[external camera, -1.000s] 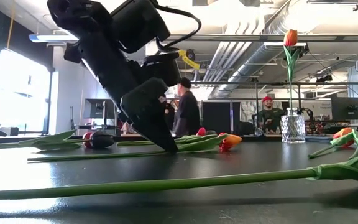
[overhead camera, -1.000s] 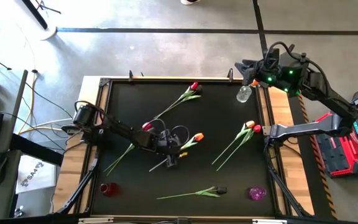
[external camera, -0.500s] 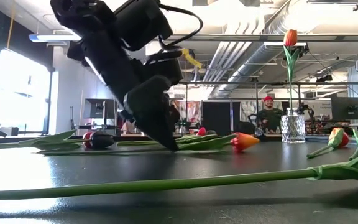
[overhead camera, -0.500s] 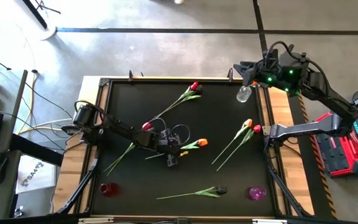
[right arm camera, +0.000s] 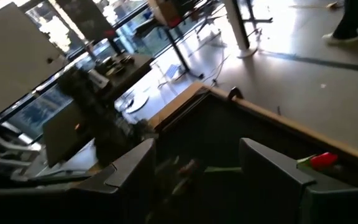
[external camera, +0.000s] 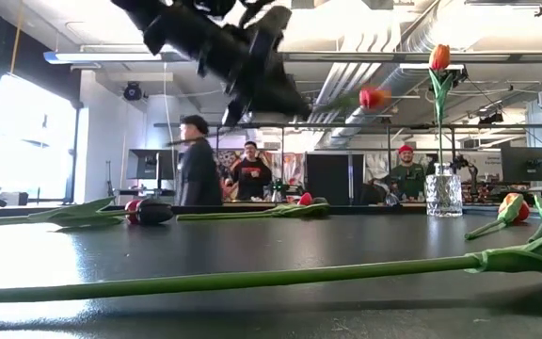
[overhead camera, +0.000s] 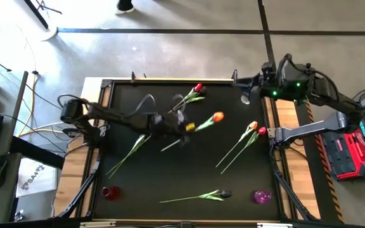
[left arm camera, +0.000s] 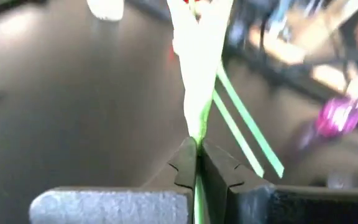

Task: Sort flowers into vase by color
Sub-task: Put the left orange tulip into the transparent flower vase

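Observation:
My left gripper [overhead camera: 181,125] is raised over the middle of the black table and is shut on an orange tulip [overhead camera: 217,117]; the low view shows the tulip's head [external camera: 374,97] high above the table. My right gripper [overhead camera: 238,80] hovers open at the far right corner beside a clear vase [overhead camera: 246,99], which holds one upright orange tulip [external camera: 439,58]. Other tulips lie flat on the table: a red one [overhead camera: 198,88] far, an orange and a red one [overhead camera: 256,129] right, a dark one [overhead camera: 224,194] near, and one stem [overhead camera: 127,154] left. My left gripper pinches the orange tulip's thin green stem [left arm camera: 195,144] between its two fingers, about midway along and just behind the pale leaves [left arm camera: 199,56]. The fingers lie across the stem. The tulip is lifted clear and lies roughly level, its head toward the table's right.
A small red vase [overhead camera: 111,192] stands at the near left corner and a purple one [overhead camera: 262,196] at the near right. The table has a raised frame [overhead camera: 170,80]. People stand in the room beyond the far edge [external camera: 196,160].
My left gripper has risen from the table surface and swung toward the far right, carrying the orange tulip from lying on the table to lifted clear. My right arm has shifted slightly toward the table's left.

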{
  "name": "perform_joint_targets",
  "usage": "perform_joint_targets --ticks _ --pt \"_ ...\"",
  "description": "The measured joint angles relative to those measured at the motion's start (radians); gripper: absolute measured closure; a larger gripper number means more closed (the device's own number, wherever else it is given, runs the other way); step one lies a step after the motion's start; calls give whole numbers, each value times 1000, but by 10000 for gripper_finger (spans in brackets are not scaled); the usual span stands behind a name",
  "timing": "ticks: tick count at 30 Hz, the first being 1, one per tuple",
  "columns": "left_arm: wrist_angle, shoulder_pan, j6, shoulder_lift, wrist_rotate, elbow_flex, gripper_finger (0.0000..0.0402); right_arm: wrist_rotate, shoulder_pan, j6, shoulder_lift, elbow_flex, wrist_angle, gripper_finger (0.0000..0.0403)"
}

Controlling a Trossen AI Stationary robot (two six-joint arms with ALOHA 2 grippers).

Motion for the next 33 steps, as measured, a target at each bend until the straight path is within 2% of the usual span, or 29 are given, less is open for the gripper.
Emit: perform_joint_targets --ticks 10,16,18,23,27,33 --pt "224 107 4 -152 27 1 401 22 150 50 20 0 -62 183" --pt "358 127 0 -179 54 0 401 146 228 42 97 0 -12 183" --pt "413 125 -17 -181 65 0 401 191 234 16 138 0 52 183" --pt "499 100 -40 -181 105 0 401 202 242 -59 231 0 262 183" --pt "529 85 -25 -181 106 0 401 248 222 -22 255 0 282 183" --pt "545 83 -23 -181 106 0 401 241 204 -20 261 0 288 183"
